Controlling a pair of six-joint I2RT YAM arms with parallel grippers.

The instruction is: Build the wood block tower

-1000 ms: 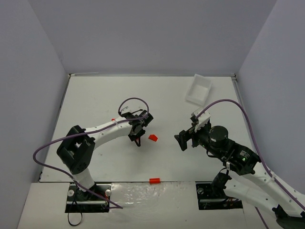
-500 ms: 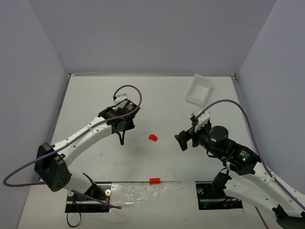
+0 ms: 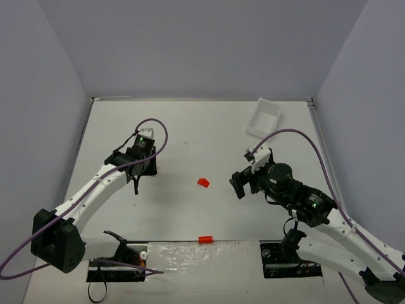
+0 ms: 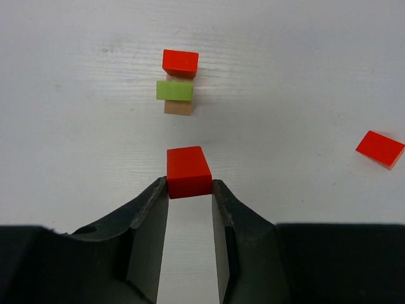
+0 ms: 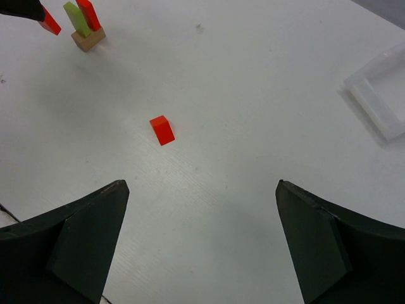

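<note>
The wood block tower [image 4: 176, 88] stands ahead of my left gripper [image 4: 189, 185]: a tan block at the bottom carries a lime green block [image 4: 174, 90] and a red one [image 4: 180, 62]. The left gripper is shut on a red block [image 4: 188, 171], held short of the tower and apart from it. In the right wrist view the tower [image 5: 84, 26] is at the far left with the held red block [image 5: 50, 22] beside it. My right gripper [image 5: 201, 185] is open and holds nothing. In the top view the left arm hides the tower.
A loose red block [image 3: 203, 182] lies mid-table between the arms, also visible as the loose block [image 5: 162, 130] ahead of the right gripper. Another red block [image 3: 204, 239] sits at the near table edge. A white tray [image 3: 264, 118] stands at the back right.
The left arm has swung left, away from the loose red block, carrying its red block towards the tower. The right gripper has shifted slightly and stays open.
</note>
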